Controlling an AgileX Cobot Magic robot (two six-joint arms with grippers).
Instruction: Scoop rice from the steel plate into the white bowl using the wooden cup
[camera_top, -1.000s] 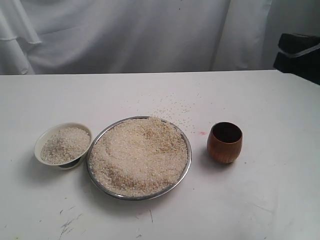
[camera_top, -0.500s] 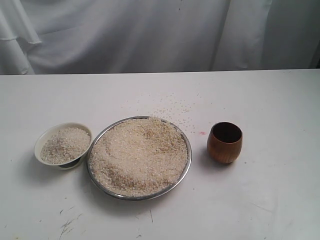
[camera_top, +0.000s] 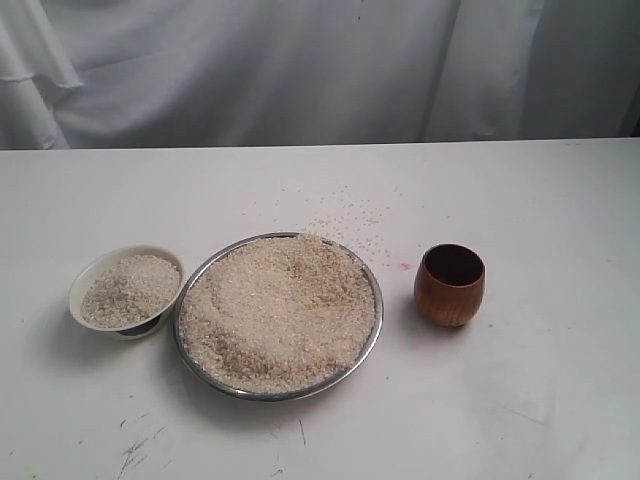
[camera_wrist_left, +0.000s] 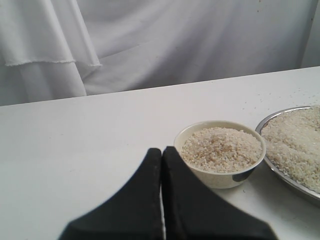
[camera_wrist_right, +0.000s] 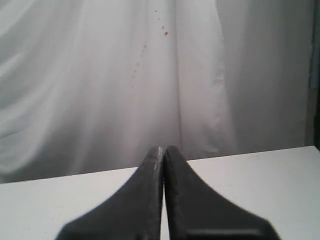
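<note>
steel plate (camera_top: 285, 396): I see it at the middle of the tabletop (camera_top: 550, 200), heaped with rice (camera_top: 280, 310).
white bowl (camera_top: 125, 249): at 9 o'clock from the plate, just beside its rim, also filled with grains.
wooden cup (camera_top: 450, 290): at 3 o'clock from the plate, upright, apart from it; the inside is dark.
loose grains (camera_top: 350, 215): scattered at about 1 o'clock from the plate.
left hand (camera_wrist_left: 161, 150): fingers pressed together, holding nothing; the bowl is near its tips.
right hand (camera_wrist_right: 163, 149): fingers pressed together, holding nothing; it faces the white curtain (camera_wrist_right: 100, 75).
</note>
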